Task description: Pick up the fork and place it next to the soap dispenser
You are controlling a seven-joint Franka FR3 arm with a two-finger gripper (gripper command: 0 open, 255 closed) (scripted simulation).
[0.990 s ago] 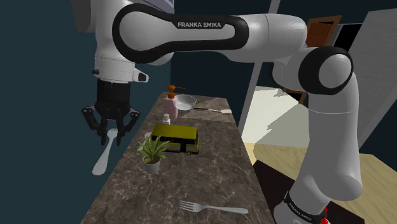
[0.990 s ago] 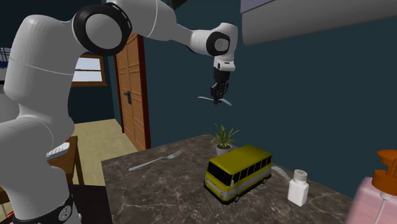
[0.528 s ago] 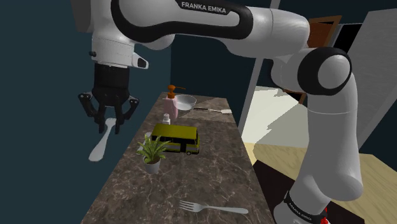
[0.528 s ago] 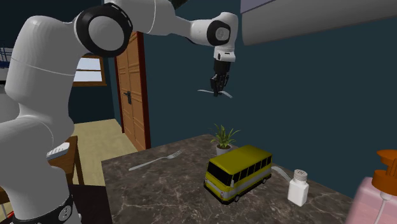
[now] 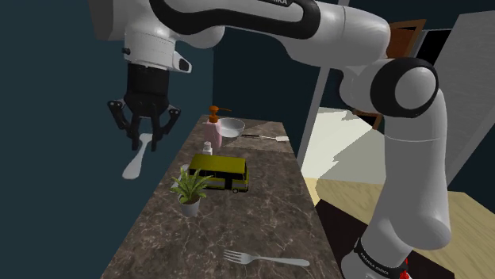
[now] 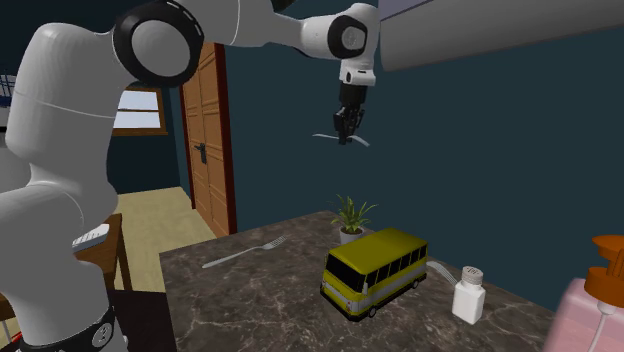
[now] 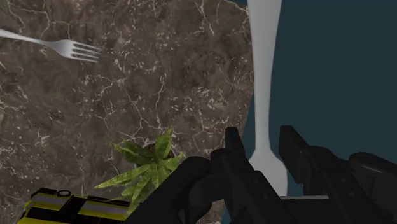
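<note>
From the shoulder view I have the gripper (image 5: 143,143) high in the air off the counter's (image 5: 262,206) left edge, against the dark blue wall. Its fingers are clamped on a plain white utensil (image 5: 135,162) that hangs down and to the left. The second exterior view puts the gripper (image 6: 345,138) well above the potted plant (image 6: 350,215), with the utensil (image 6: 322,136) roughly level. The wrist view adds the clasp itself. Both black fingers press the wide end of the utensil (image 7: 264,76), and its long handle runs away past the counter's edge. I cannot tell what the gripped end is. That view also shows a silver fork (image 7: 60,43) lying flat on the marble. In the shoulder view the fork (image 5: 266,258) lies near the front edge, well apart from the pink soap dispenser (image 5: 212,127) with its orange pump at the far end. A bowl (image 5: 231,128) is just beside the dispenser. The yellow toy bus (image 5: 218,172) and a white shaker (image 5: 207,147) sit between them. The lettering on the upper arm is cut by the frame, and the dark band near the base is too small to read.
</note>
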